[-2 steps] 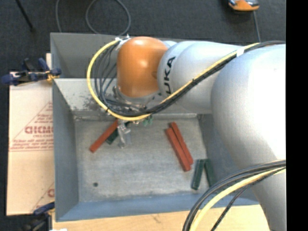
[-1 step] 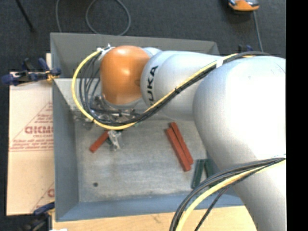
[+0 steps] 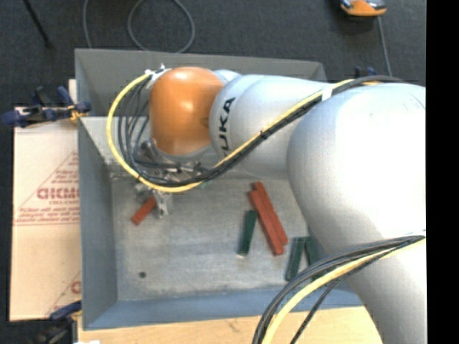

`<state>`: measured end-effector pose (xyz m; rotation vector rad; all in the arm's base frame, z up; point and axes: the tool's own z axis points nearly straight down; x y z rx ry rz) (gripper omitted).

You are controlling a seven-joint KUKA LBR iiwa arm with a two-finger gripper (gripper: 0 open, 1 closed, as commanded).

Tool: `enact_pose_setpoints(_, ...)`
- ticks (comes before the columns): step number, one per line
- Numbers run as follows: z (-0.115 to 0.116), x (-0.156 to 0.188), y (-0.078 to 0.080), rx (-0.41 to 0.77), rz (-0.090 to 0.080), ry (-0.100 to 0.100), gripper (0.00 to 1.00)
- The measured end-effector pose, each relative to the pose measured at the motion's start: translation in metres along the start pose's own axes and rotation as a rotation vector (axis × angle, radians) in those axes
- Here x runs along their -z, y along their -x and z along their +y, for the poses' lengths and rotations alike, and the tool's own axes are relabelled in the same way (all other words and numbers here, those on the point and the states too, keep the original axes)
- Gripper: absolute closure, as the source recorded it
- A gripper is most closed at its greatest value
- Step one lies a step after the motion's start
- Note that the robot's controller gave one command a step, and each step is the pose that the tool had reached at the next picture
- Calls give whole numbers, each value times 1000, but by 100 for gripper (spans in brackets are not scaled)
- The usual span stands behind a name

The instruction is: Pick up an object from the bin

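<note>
1. well, the thing nearest the gripper (image 3: pixel 162 203) is a small red stick (image 3: pixel 143 213), lying flat on the floor of the grey bin (image 3: pixel 97 264), out toward 9 o'clock from the floor's middle and near the left wall.
2. its long axis runs on a slant, one end pointing between 1 and 2 o'clock and the other between 7 and 8 o'clock. the upper end reaches right in under the gripper and the lower end lies free on bare floor.
3. the other things lie well apart from it, over at 3 to 5 o'clock. a long red block (image 3: pixel 267 219) runs from about 11 to 5 o'clock. just beside it at its 8 o'clock side, a dark green stick (image 3: pixel 247 233) lies almost along 12 to 6.
4. two more dark green sticks (image 3: pixel 294 258) (image 3: pixel 310 249) sit at the 5 o'clock corner of the floor, partly hidden by the white arm (image 3: pixel 344 163). a tiny dark speck (image 3: pixel 142 275) lies alone at 7 o'clock.
5. nothing lies heaped on or against the small red stick. what crowds the spot from above is the robot's own orange cover (image 3: pixel 183 110), with a loop of yellow and grey cables (image 3: pixel 125 138) at 12 o'clock of the stick.
6. the gripper hangs low, just at the stick's upper end, at or very close to touching it. whether it is open or closed, and whether it has hold of the stick, i cannot tell, because the cover and cables hide most of it.
</note>
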<state>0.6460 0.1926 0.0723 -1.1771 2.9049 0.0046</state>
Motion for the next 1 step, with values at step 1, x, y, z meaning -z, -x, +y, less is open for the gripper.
enact_pose_setpoints(1, 7, 170, -45, -37, -2, -7, 100)
